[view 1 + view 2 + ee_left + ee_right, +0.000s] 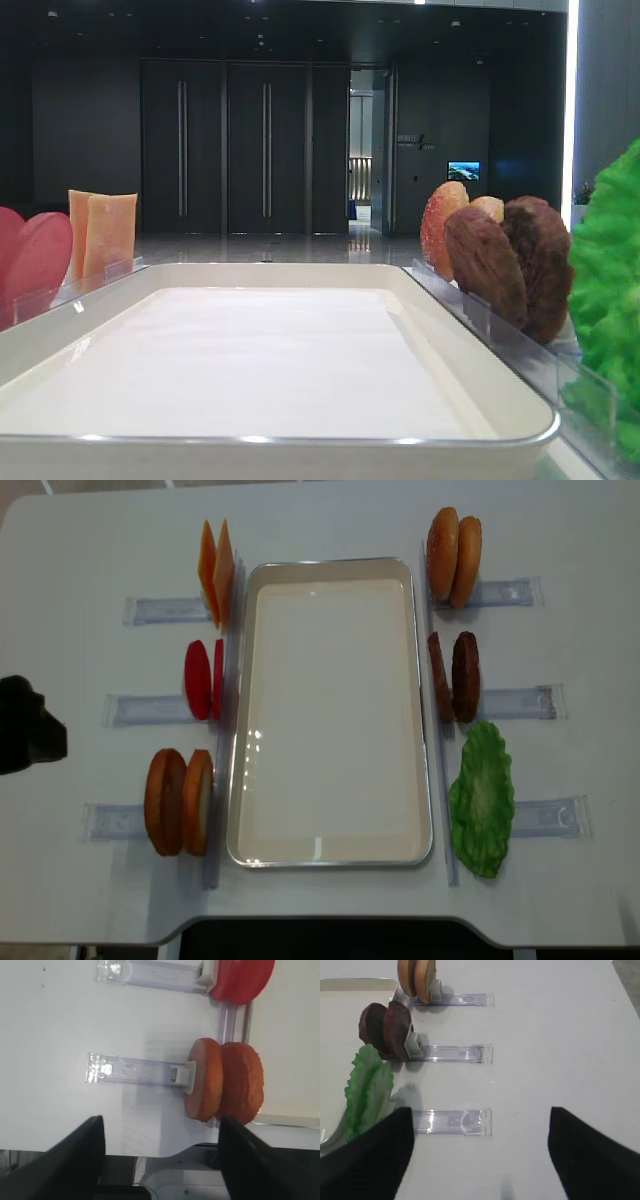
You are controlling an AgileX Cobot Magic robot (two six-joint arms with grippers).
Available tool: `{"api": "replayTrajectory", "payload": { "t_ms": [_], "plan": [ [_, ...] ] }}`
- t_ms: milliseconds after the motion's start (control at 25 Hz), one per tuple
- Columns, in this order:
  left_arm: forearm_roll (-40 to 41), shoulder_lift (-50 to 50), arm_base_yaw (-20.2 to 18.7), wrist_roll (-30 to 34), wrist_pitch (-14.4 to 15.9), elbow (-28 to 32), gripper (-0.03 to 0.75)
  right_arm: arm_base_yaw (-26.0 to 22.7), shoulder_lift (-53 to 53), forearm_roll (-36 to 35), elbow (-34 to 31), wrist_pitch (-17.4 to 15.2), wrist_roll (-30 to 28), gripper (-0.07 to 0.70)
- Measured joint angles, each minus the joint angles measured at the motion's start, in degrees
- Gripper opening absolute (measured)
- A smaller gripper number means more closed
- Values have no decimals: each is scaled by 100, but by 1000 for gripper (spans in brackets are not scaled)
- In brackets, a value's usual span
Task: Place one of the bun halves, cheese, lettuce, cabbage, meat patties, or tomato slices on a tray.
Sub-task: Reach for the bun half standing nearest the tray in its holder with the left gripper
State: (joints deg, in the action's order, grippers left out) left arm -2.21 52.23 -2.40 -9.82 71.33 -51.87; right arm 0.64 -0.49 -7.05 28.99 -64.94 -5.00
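Observation:
The white tray (330, 710) lies empty mid-table. Left of it stand cheese (215, 570), tomato slices (203, 678) and two bun halves (180, 802). To its right are more bun halves (455, 543), meat patties (453, 677) and lettuce (482, 798). No cabbage is in view. My left gripper (162, 1160) is open and empty, short of the left bun halves (225, 1085). My right gripper (480, 1155) is also open and empty over bare table, right of the lettuce (367, 1090).
Clear plastic holder rails (515, 702) run outward from each food pair. The dark left arm (25, 738) shows at the table's left edge. The table's front edge (165, 1152) lies between the left fingers.

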Motion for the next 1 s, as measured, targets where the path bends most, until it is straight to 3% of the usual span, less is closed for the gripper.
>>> {"api": "replayTrajectory", "payload": {
  "t_ms": [360, 720, 1000],
  "plan": [
    [472, 88, -1484, -1322, 0, -11, 538, 0, 0, 0, 0, 0, 0, 529],
    [770, 1291, -3059, -2492, -34, -18, 538, 0, 0, 0, 0, 0, 0, 529],
    [798, 2027, -3417, -2627, -78, -475, 538, 0, 0, 0, 0, 0, 0, 529]
  ]
}}
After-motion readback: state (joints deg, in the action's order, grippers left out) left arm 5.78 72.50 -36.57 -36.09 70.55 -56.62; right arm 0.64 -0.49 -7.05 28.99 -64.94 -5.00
